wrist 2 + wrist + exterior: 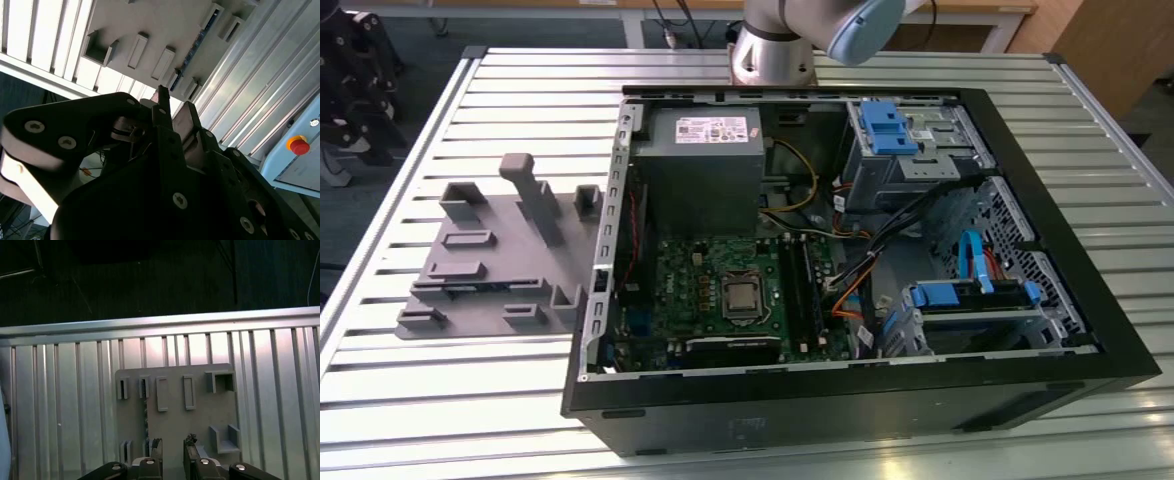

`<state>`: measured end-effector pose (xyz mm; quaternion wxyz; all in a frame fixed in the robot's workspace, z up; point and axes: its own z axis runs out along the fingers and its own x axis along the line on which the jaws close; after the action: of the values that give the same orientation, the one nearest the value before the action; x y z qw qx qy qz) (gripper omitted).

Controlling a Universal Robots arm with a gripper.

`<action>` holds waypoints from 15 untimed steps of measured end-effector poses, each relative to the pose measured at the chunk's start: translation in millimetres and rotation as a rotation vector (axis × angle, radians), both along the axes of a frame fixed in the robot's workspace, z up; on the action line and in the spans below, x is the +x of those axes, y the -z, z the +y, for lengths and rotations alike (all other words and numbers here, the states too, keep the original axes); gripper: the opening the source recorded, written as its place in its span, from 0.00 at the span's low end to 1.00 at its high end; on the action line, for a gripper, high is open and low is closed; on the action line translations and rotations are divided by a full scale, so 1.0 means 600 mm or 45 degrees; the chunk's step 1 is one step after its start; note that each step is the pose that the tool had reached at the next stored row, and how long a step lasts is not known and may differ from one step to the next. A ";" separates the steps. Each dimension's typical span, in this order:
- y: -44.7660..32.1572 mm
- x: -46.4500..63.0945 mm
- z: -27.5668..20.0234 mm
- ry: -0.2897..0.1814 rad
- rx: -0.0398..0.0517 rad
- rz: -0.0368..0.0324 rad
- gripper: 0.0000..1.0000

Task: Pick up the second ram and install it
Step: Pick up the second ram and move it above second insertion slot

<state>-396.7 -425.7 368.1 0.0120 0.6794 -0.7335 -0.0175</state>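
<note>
gripper [173, 444] above fixture block [220, 412]; claw released, nothing in it
second ram [145, 416] edge-up in the block; well below the fingertips

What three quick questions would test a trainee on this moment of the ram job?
1. True or false: the gripper is already shut on the second ram.
2. In the exterior view, where does the grey fixture block lie relative to the computer case? A) on the exterior view's left of it. B) on the exterior view's right of it. C) inside it.
3. Fill in: in the first wrist view the gripper's jaws stand ____ above the fixture block.

Key: 1 false, since the ram stands on edge in the fixture block; 2 A; 3 open.
</note>
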 end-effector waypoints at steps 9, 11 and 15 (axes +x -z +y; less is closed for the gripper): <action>0.007 -0.002 -0.0014 -0.023 0.000 -0.0014 0.31; 0.009 -0.002 -0.0017 -0.026 0.000 -0.0013 0.31; 0.013 -0.002 -0.0024 -0.031 0.000 -0.0014 0.31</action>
<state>-398.1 -427.1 360.1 0.0118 0.6884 -0.7251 -0.0170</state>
